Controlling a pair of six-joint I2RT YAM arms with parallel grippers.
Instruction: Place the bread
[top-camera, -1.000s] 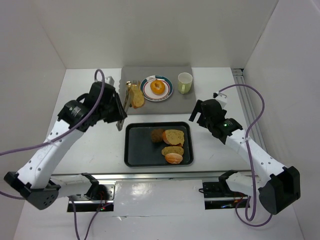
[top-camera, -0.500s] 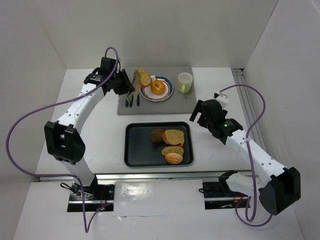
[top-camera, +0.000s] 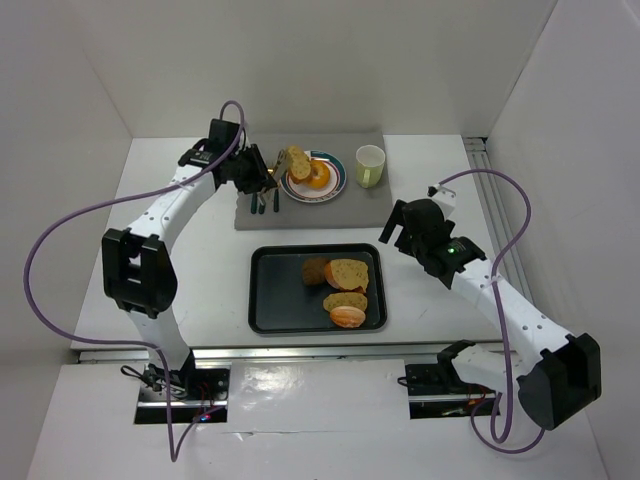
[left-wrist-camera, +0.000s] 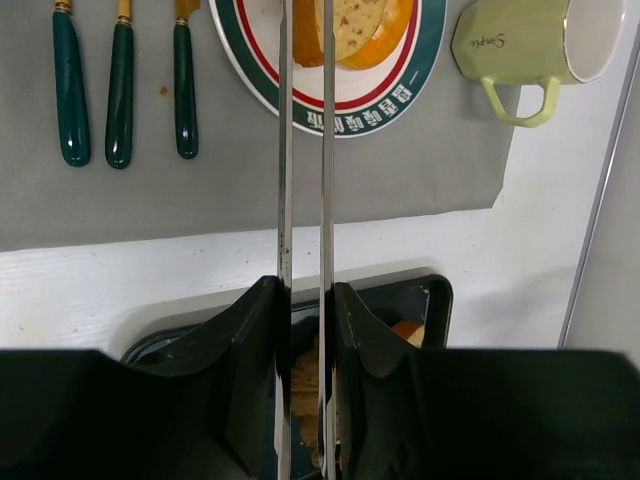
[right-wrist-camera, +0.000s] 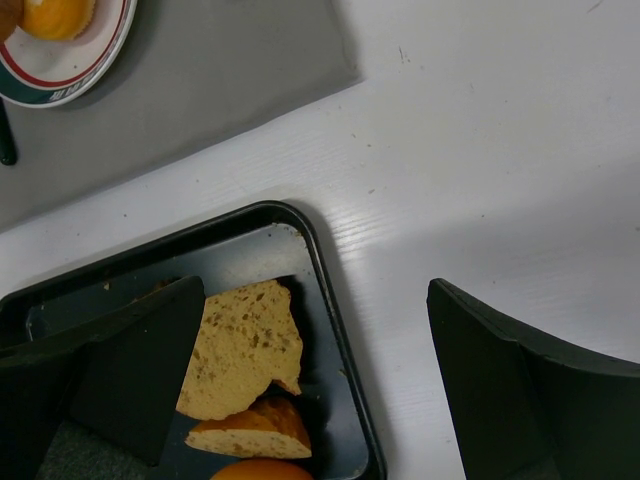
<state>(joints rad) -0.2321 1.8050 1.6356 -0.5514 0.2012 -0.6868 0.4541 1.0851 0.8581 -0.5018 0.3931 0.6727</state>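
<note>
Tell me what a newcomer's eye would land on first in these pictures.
The left gripper, shut on metal tongs, holds a tan bread slice over the green-rimmed plate at the back, overlapping the orange bagel ring. Nearer the arms, a black tray carries more bread pieces, with the right gripper open by its far right corner.

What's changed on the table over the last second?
The left gripper, shut on tongs pinching the tan slice, swung away and right, carrying it from left of the plate to over it, by the bagel. The right gripper, tray and cup stayed put.
</note>
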